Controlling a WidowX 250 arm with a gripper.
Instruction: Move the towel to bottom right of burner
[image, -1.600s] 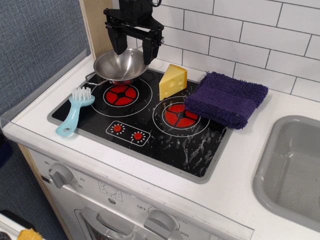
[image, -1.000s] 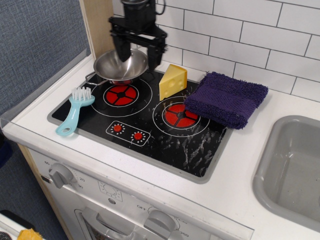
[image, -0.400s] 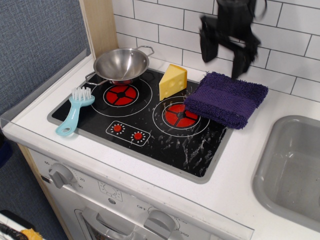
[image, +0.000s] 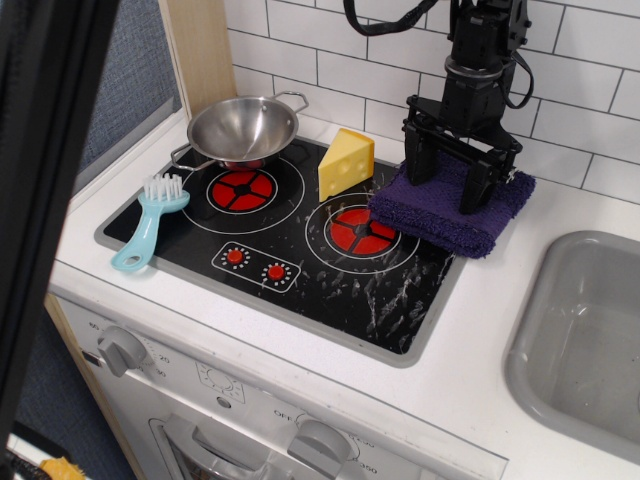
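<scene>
Towel (image: 450, 210) overhanging burner's (image: 330, 270) right edge, jaws spread, straddling it.

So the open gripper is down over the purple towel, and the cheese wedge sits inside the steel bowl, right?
Not quite. The cheese wedge stands on the burner, beside the steel bowl, which is empty. The open gripper is over the purple towel, as observation.image shows.

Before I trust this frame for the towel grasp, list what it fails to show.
- The black tool is spread over the thick dark purple terry-cloth towel; whether its fingertips touch the cloth is unclear from this angle.
- The towel's middle and rear edge are hidden behind the tool.
- A dark blurred bar covers the picture's left side.
- The grey sink basin is cut off at the right edge.
</scene>
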